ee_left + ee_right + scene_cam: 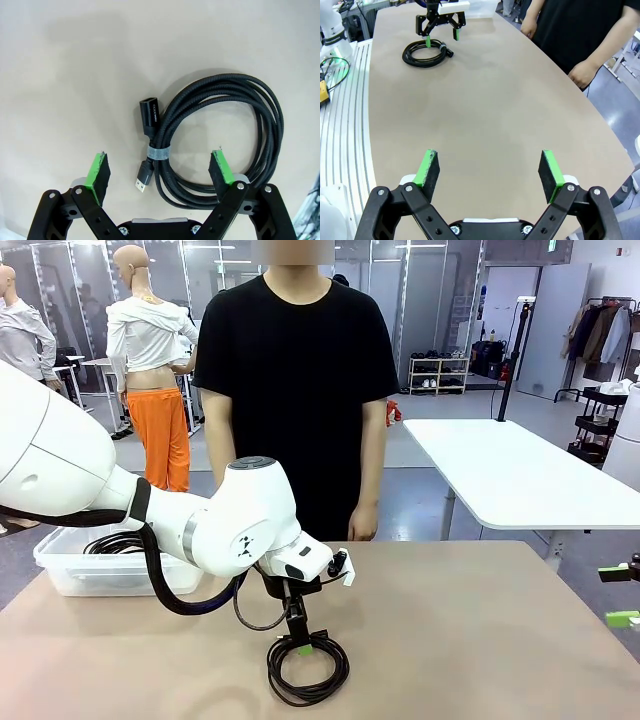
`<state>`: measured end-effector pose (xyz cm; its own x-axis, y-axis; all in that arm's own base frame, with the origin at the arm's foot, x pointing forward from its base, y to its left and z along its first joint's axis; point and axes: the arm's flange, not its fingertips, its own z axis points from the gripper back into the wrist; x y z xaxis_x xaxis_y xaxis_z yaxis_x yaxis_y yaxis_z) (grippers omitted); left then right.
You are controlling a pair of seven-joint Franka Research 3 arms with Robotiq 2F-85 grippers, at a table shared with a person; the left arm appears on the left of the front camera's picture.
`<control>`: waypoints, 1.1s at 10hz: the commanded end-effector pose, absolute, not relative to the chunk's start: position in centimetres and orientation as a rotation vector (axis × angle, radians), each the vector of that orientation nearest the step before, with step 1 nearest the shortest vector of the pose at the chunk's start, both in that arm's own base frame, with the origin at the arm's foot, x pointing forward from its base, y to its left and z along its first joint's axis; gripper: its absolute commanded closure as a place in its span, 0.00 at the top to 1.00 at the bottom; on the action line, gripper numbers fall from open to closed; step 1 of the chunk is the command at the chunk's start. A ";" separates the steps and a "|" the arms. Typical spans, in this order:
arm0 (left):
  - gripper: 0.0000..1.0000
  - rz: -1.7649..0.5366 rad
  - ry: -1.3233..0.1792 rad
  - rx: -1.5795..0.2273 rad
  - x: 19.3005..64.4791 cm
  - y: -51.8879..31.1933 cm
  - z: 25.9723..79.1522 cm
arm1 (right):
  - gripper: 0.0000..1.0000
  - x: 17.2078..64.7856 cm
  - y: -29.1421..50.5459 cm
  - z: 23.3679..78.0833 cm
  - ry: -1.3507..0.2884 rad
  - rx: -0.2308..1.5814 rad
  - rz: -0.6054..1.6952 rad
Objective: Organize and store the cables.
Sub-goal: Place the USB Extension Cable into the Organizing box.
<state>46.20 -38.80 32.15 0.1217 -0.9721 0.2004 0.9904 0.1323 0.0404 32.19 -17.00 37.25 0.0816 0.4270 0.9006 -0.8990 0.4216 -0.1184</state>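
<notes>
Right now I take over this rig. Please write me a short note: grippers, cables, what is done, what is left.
Left gripper: open, hanging over the coiled cable on the table, one pad each side of the coil's far edge, nothing held.
Right gripper: open, empty, above bare table.
Bin at the far left: holds at least one cable already.
Left: grasp the coil and put it in the bin.
</notes>
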 end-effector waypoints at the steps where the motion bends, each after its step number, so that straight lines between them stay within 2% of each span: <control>1: 1.00 -1.437 -0.204 -0.102 45.7 -38.5 32.2 | 1.00 32.3 -16.9 37.6 -1.074 0.552 1.056; 11: 1.00 -1.497 -0.129 -0.084 45.7 -40.5 30.5 | 1.00 32.3 -16.9 37.6 -1.074 0.552 1.056</control>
